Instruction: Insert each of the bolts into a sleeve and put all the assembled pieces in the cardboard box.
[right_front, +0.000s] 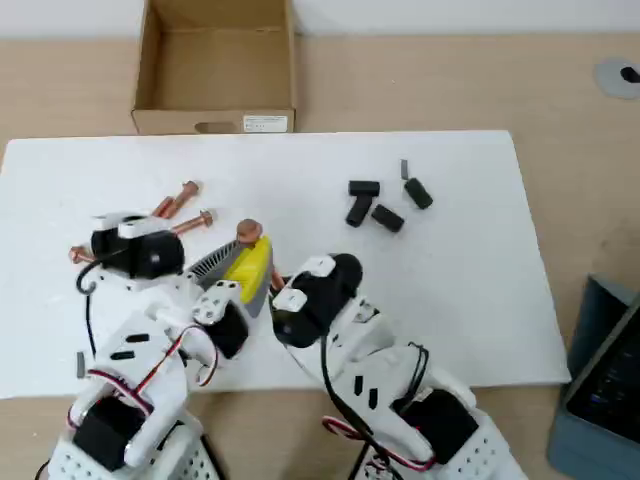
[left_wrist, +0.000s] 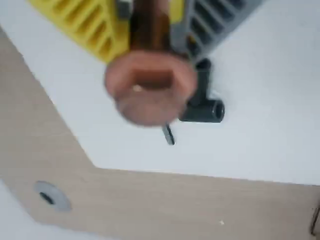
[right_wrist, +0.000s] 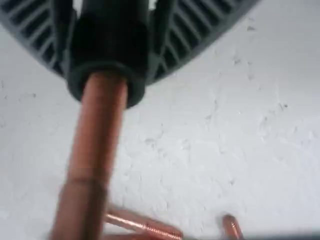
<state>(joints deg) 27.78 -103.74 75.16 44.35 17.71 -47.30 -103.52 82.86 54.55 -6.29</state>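
The wooden table (right_front: 560, 80) is carrying a white mat (right_front: 450, 300) that is covering most of its middle. The open box (right_front: 190, 122) is standing just beyond the mat's far edge, toward its left end, and no parts are lying in it.

Both arms are leaning in over the mat's near edge. The left arm (right_front: 130, 400) and the right arm (right_front: 400, 390) are meeting over the left half of the mat.

The left gripper (left_wrist: 150, 30) is clenching its yellow and grey fingers on a copper bolt (left_wrist: 150, 90), whose head is poking out past the fingertips above the mat. The right gripper (right_wrist: 110, 30) is grasping a black sleeve (right_wrist: 107, 55), and a copper shank is sticking out of the sleeve's mouth. That shank belongs to the same bolt.

Four loose sleeves are lying together on the mat near its far edge, right of its middle. One of them (right_front: 363, 188) is sitting just beside the others.

A loose bolt (right_front: 195, 222) is lying on the mat's left part, with more close by.

A small grey pin (right_front: 404, 169) is resting on the mat just beyond the sleeves.
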